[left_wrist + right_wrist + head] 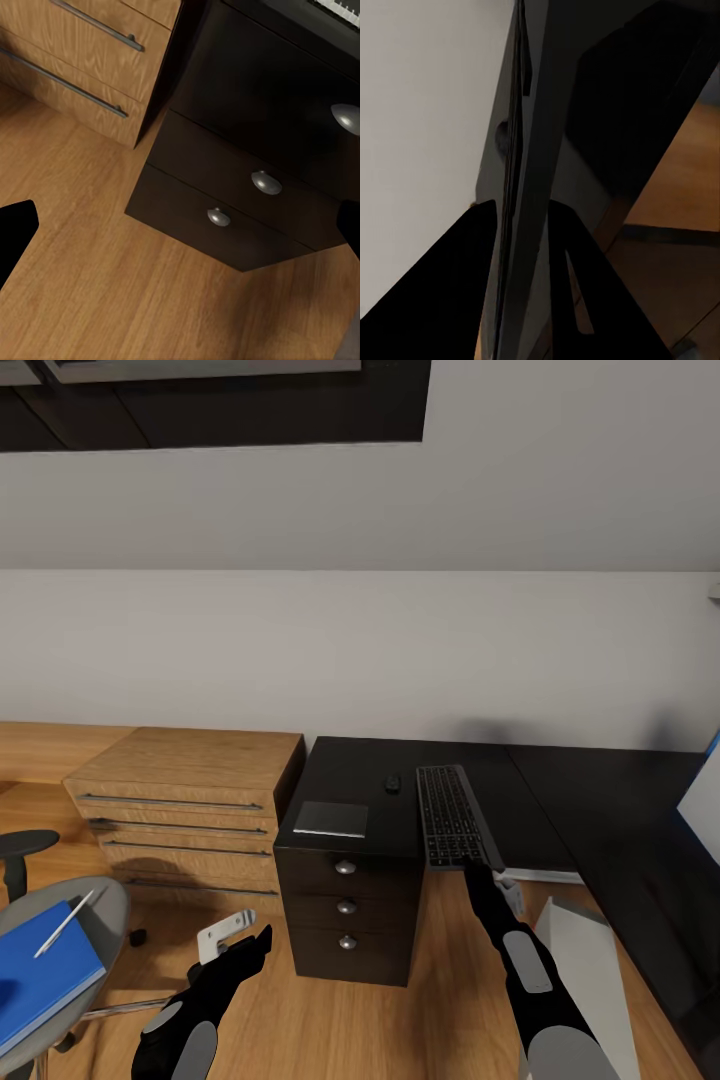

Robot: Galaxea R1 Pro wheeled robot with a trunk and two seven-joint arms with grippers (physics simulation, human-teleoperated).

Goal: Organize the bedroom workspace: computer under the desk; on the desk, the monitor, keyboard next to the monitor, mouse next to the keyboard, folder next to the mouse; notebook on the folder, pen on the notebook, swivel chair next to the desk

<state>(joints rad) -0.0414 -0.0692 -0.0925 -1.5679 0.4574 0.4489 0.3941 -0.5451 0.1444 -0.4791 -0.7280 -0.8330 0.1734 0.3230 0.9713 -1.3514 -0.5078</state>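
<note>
- Where the glossy black L-shaped desk (360, 785) meets the grey wall, we see the slim black keyboard with its silvery edge (455, 816) lying flat on the top, its long axis running from near us at 6 o'clock towards the wall at 12 o'clock, tilted slightly left at the far end.
- Our right gripper (478, 871) closes on the keyboard's near short end, which overhangs the desk's front edge; in the right wrist view the two dark fingers (472, 285) sit either side of the thin board (514, 187).
- At 9 o'clock from the keyboard's far end, apart from it, rests the small dark rounded mouse (393, 784); nearer us lies a thin dark-grey notebook (331, 819), flat and square to the desk edge.
- Between keyboard and wall the desktop is bare, and to 3 o'clock it runs on, open, to the corner.
- At 8 o'clock stands the grey upholstered swivel chair (105, 900), carrying the flat bright blue folder (45, 975) with the thin silvery-white pen (65, 923) on it, pointing to 1 o'clock.
- Our left gripper (243, 945) hangs over the light wood floor (112, 285) before the desk's silver-knobbed drawers (232, 202), holding nothing, fingers spread wide.
- Just left of the desk stands a light wooden drawer unit with bar handles (190, 810).
</note>
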